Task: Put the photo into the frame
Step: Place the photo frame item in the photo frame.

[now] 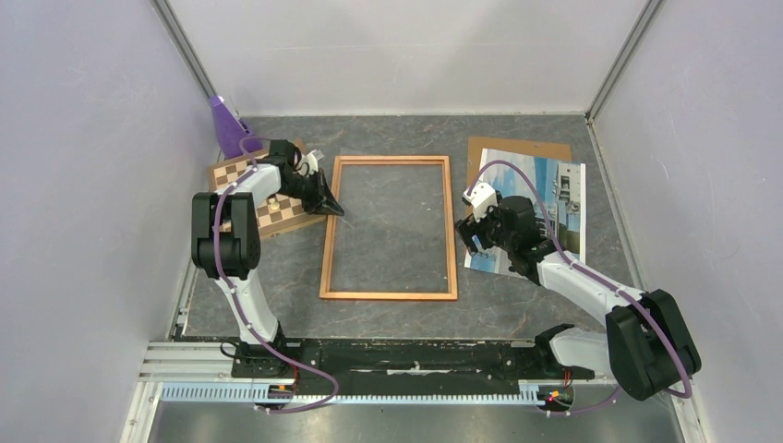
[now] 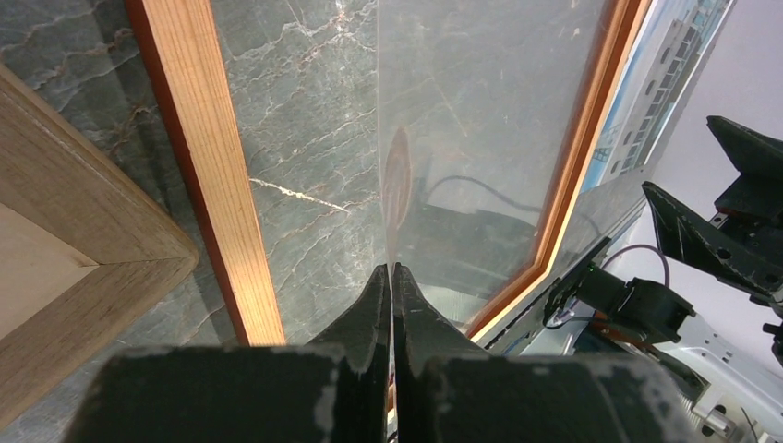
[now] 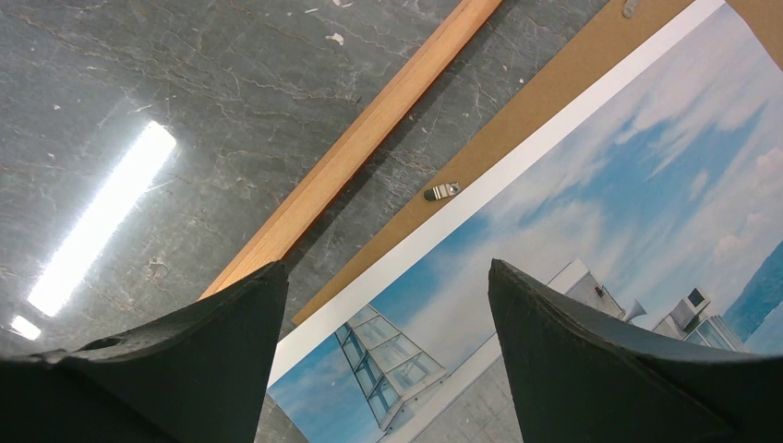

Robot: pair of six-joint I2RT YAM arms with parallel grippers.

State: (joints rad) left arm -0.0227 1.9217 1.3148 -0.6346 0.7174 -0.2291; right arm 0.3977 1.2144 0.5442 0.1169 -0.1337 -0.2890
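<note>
The orange-brown frame (image 1: 388,295) lies flat mid-table, with the grey table showing through it. My left gripper (image 1: 334,210) sits just inside its left rail (image 2: 212,166). That left gripper (image 2: 390,268) is shut on the edge of a clear pane (image 2: 499,138), which shows hazy reflections. The photo (image 1: 554,198) lies face up to the right of the frame, resting on the brown backing panel (image 1: 517,148). My right gripper (image 1: 475,242) hovers open over the photo's near-left corner. In the right wrist view the right gripper (image 3: 386,266) has nothing between its fingers above the photo (image 3: 628,185).
A chessboard (image 1: 235,171) lies left of the frame under the left arm, its wooden corner (image 2: 74,231) close to the rail. A purple object (image 1: 224,125) stands at the back left. A small metal clip (image 3: 441,191) sits on the backing panel (image 3: 554,101). Walls enclose three sides.
</note>
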